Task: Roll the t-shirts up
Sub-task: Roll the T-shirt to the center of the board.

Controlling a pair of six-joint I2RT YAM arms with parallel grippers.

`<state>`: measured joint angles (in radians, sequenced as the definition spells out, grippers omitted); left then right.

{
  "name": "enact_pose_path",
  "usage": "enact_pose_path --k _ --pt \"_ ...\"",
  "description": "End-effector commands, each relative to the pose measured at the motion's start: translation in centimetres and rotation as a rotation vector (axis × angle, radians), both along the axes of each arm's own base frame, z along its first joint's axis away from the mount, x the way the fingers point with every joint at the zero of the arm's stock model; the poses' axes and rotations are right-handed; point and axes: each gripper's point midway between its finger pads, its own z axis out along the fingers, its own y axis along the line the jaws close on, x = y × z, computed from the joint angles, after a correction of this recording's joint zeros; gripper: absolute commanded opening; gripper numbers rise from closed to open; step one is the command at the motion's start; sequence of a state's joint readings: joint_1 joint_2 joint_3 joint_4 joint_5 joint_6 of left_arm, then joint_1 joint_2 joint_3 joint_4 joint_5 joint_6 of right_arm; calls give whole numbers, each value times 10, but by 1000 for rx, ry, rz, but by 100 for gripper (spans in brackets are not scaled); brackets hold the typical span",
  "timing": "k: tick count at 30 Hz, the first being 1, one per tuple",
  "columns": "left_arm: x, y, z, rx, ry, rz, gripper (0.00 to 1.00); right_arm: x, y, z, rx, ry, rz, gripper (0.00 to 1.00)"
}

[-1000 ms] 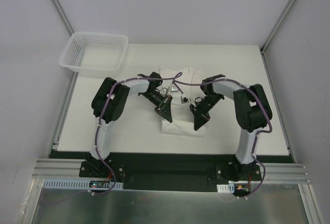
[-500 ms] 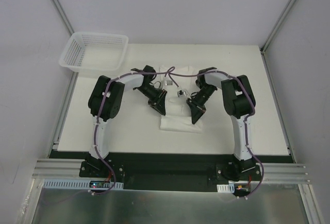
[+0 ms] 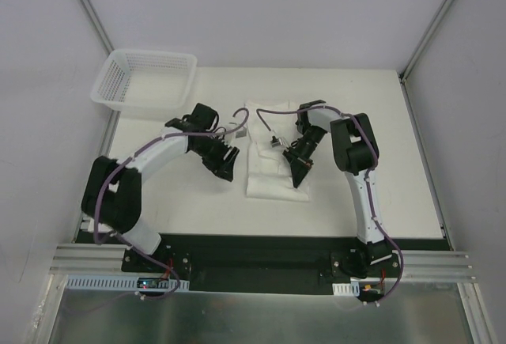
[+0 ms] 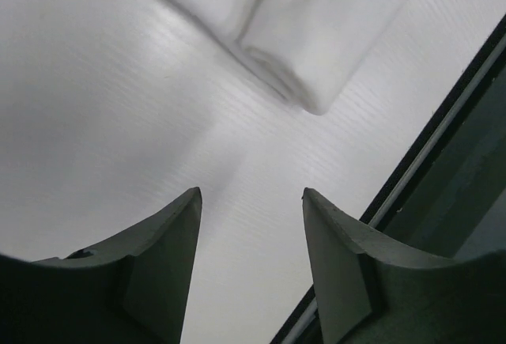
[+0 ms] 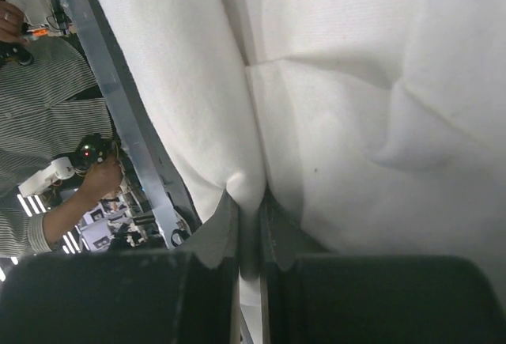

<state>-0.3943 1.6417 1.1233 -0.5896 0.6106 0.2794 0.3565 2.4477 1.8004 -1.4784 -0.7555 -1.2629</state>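
A white t-shirt (image 3: 269,172) lies folded into a narrow strip at the middle of the table. My right gripper (image 3: 299,172) is on its right side, shut on a pinched fold of the t-shirt (image 5: 332,107); in the right wrist view the cloth sits squeezed between the fingertips (image 5: 225,221). My left gripper (image 3: 224,166) hangs over bare table just left of the cloth, open and empty. In the left wrist view its fingers (image 4: 170,241) stand apart, with a corner of the t-shirt (image 4: 308,35) ahead of them.
A white mesh basket (image 3: 145,80) sits at the table's far left corner. The table's dark front rail (image 3: 261,253) runs along the near edge and shows in the left wrist view (image 4: 443,154). Grey walls enclose the table.
My left gripper has let go of the t-shirt, opened and swung left off the cloth. The right gripper has moved slightly toward the back, still pinching the cloth.
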Motion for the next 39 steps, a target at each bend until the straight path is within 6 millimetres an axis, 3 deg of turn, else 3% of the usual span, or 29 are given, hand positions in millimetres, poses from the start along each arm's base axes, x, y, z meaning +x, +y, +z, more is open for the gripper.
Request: enact_pose_path --k 1,5,9,13,15,23,28,29,30,31,32,33,35,36,38,39 --pt "-20 -16 33 35 -440 -331 56 -19 -21 17 -130 162 38 1" --pt "-37 -53 37 -11 -599 -518 66 -17 -21 16 -129 162 29 1" --pt "-52 -84 25 -25 -650 -670 67 -18 -20 17 -131 169 26 1" --pt "-50 -98 8 1 -706 -759 66 -17 -20 17 -126 162 27 1" --pt "-46 -102 6 10 -709 -766 65 -17 -20 17 -124 162 26 1" --pt "-57 -93 -38 60 -651 -886 63 -17 -20 17 -116 168 17 1" --pt "-45 -80 -71 204 -658 -948 53 -17 -20 18 -110 162 18 2" --pt "-43 -80 -74 220 -671 -957 49 -17 -20 21 -96 155 18 7" --pt "-44 -77 -83 245 -677 -984 48 -16 -19 22 -74 130 9 19" --pt "-41 -74 -86 278 -696 -989 47 -14 -13 27 -27 118 -34 51" --pt "-41 -73 -89 286 -701 -999 45 -8 -15 33 12 94 -74 66" --pt "-41 -72 -93 295 -704 -1015 40 2 -12 53 66 14 -107 96" --pt "-39 -71 -94 308 -703 -1007 35 27 -10 86 155 -91 -219 96" --pt "-39 -70 -96 311 -692 -1005 27 36 -12 115 197 -194 -254 96" --pt "-43 -70 -98 300 -683 -1013 20 62 -24 140 229 -396 -311 96" --pt "-44 -70 -98 297 -677 -1009 15 59 -32 170 219 -521 -354 96"
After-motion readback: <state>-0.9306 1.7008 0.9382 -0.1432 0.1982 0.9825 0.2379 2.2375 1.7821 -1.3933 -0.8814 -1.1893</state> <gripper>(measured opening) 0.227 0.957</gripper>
